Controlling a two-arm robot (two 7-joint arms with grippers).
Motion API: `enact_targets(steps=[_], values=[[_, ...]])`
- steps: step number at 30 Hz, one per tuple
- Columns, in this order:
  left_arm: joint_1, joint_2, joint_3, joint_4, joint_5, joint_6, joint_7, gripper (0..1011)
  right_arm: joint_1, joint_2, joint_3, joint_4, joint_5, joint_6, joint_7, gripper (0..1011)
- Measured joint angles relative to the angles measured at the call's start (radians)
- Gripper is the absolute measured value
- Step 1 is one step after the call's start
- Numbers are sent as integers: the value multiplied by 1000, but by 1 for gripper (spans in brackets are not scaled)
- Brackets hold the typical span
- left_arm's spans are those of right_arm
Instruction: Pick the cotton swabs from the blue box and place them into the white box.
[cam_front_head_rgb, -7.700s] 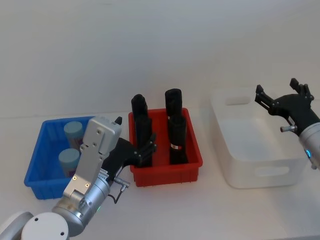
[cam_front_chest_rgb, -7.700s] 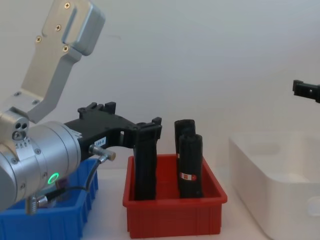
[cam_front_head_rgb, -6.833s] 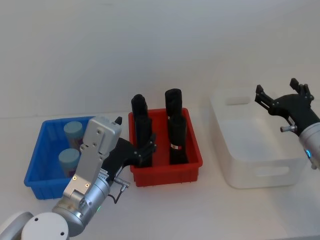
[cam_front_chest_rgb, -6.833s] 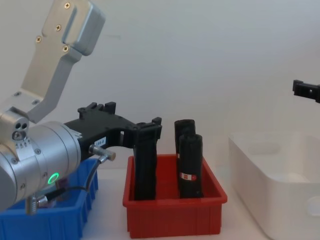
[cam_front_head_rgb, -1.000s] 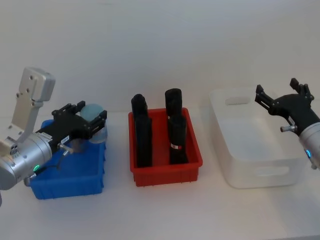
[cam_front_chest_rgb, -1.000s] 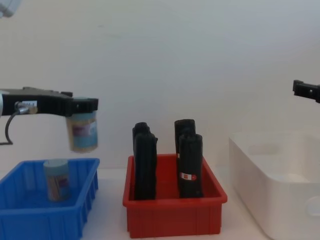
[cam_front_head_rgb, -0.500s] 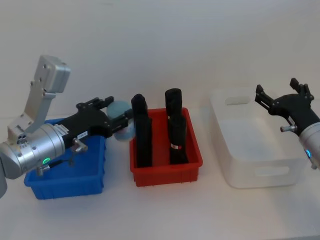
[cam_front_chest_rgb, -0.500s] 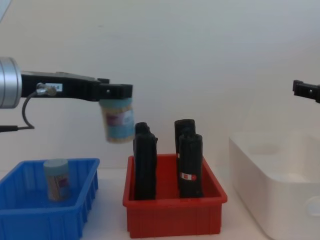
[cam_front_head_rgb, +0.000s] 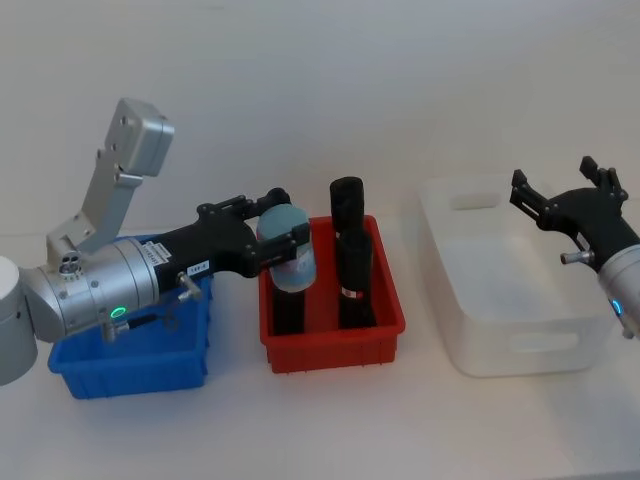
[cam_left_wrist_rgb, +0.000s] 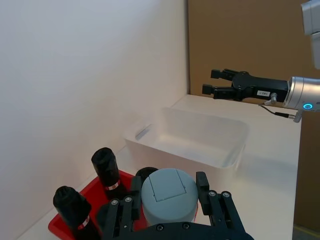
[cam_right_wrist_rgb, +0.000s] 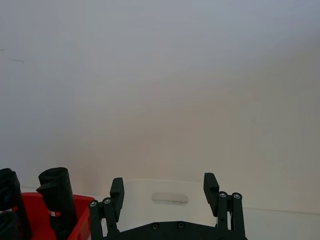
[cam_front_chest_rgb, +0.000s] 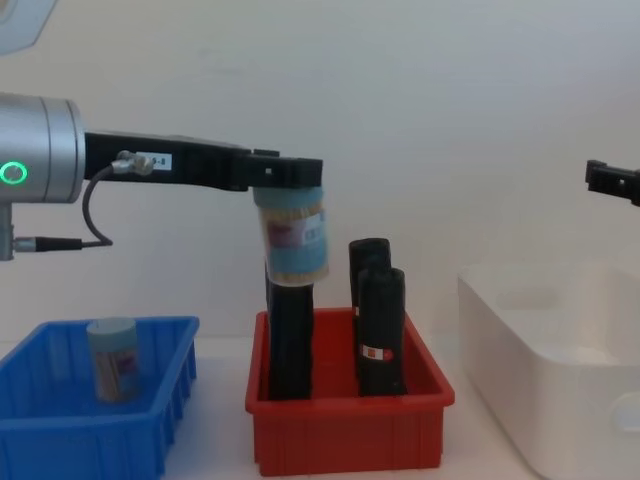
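Note:
My left gripper (cam_front_head_rgb: 284, 238) is shut on a tub of cotton swabs (cam_front_head_rgb: 289, 257), clear with a pale blue lid, and holds it in the air above the red bin's left side. In the chest view the held tub (cam_front_chest_rgb: 293, 240) hangs upright under the gripper (cam_front_chest_rgb: 289, 176), level with the black cylinders' tops. A second swab tub (cam_front_chest_rgb: 113, 358) stands in the blue box (cam_front_chest_rgb: 90, 442). The white box (cam_front_head_rgb: 512, 352) sits at the right. Above its far right corner my right gripper (cam_front_head_rgb: 567, 196) hovers open with nothing in it.
A red bin (cam_front_head_rgb: 335, 350) between the blue and white boxes holds tall black cylinders (cam_front_head_rgb: 347, 206) standing upright, their tops close under the carried tub. A white wall rises behind the table. Bare white tabletop lies in front of the three bins.
My left gripper has carried the swab tub to the right, from the blue box's edge to above the red bin. The right arm has stayed put.

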Motion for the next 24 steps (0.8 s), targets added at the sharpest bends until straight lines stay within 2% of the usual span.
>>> enact_targets(steps=[11, 21, 24], values=[[-18, -11, 8, 12, -2, 7, -41, 660, 4, 2, 0, 0, -2, -4, 36, 1002], [-24, -14, 12, 16, -3, 9, -56, 659, 15, 8, -5, 1, -12, -9, 139, 1002], [-26, -15, 12, 16, -3, 10, -58, 659, 19, 10, -9, 1, -16, -10, 187, 1002]])
